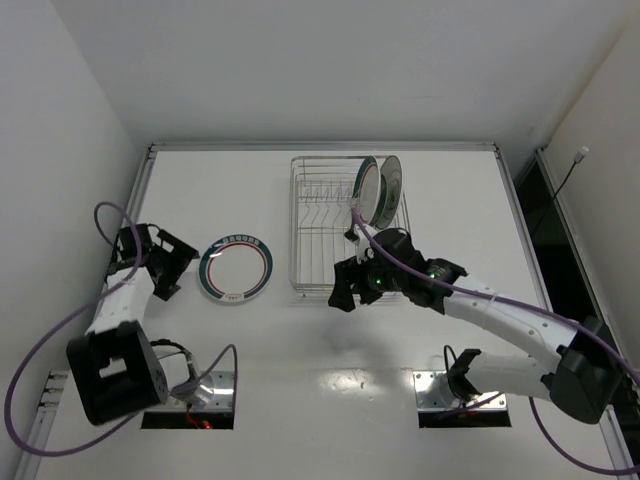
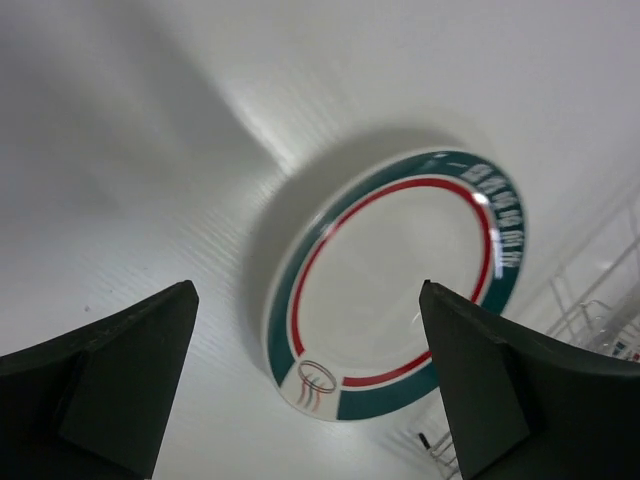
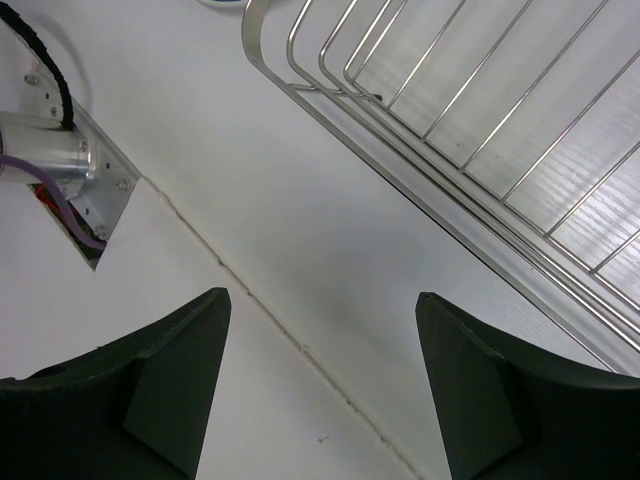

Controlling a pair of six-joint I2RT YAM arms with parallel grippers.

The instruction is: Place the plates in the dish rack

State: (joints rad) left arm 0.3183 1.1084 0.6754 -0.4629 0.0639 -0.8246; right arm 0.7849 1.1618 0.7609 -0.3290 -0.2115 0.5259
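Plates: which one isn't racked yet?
The teal-and-red-ringed plate lying flat on the table, left of the dish rack. The other two visible plates stand upright in its far right part.

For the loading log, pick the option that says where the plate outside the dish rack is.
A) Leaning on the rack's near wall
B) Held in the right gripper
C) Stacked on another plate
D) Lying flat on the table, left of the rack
D: the teal-and-red rimmed plate lies flat on the table, left of the dish rack, alone and with no gripper on it.
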